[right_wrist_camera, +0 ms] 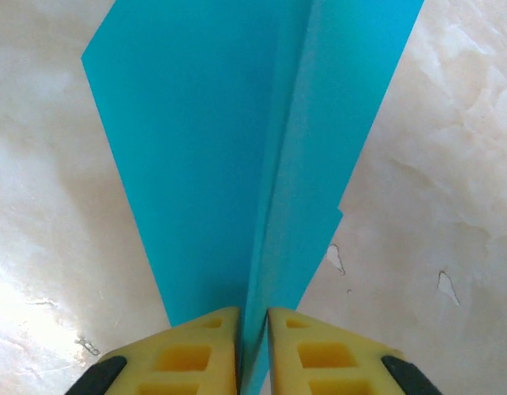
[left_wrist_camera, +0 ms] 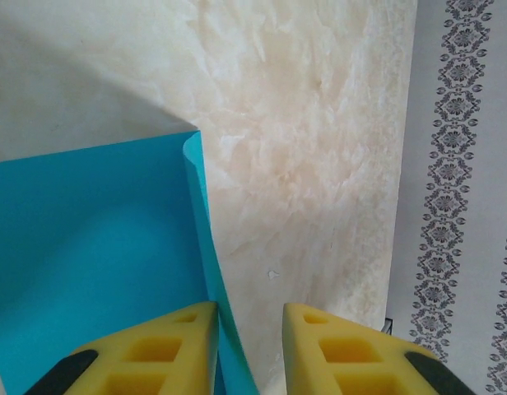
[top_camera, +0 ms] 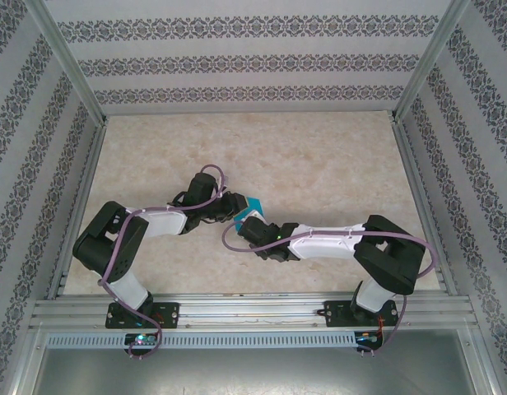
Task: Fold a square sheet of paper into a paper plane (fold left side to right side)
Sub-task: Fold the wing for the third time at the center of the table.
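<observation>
Two black-and-white robot arms, the left arm and the right arm, reach toward each other over the middle of a pale, marbled beige tabletop. They meet at a thin, matte teal-blue sheet of paper — the one bright thing in a booth lined with grey floral-striped wallpaper. From above, a small patch of the sheet shows between the two wrists (the arms cover the rest).

Seen from its own wrist, the right gripper holds its yellow foam fingers almost together, pinched on a raised crease of the sheet that runs straight away from the fingertips. On either side of that crease the paper spreads over the table: a broad flat panel to the left of the view and a narrower one to the right, with a small step in its lower edge.

The left gripper stands with its own yellow fingers apart — bare tabletop is plain in the gap. An upturned edge of the sheet passes between them, running close along the inner face of the finger on the left of that view; whether paper and foam actually touch cannot be told. The rest of the sheet lies flat to that same side, and its far corner curls up slightly off the table.
</observation>
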Controlling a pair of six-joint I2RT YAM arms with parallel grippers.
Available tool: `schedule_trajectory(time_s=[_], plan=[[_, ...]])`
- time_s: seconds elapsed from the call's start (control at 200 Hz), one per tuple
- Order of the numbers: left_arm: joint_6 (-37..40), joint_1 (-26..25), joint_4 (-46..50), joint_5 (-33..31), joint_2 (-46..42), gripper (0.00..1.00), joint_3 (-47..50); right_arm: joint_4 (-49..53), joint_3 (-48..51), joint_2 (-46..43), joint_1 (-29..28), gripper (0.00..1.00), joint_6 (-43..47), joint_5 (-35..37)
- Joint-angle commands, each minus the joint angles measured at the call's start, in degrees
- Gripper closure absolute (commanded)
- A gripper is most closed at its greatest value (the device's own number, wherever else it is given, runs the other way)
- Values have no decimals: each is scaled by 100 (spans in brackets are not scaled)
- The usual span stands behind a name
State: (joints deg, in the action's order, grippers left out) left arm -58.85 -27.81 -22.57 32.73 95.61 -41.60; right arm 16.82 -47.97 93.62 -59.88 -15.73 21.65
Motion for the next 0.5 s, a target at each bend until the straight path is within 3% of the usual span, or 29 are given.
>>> schedule_trajectory(time_s=[0.0,0.195,0.495], plan=[[29,-80,188,-82,-234,72,3,80,-108,68,8,88,-80,105],[199,199,440,21,-664,64,273,103,-109,107,57,98,-53,-11],[849,1691,1850,572,-2345,56,853,189,-213,175,147,100,8,-280]])
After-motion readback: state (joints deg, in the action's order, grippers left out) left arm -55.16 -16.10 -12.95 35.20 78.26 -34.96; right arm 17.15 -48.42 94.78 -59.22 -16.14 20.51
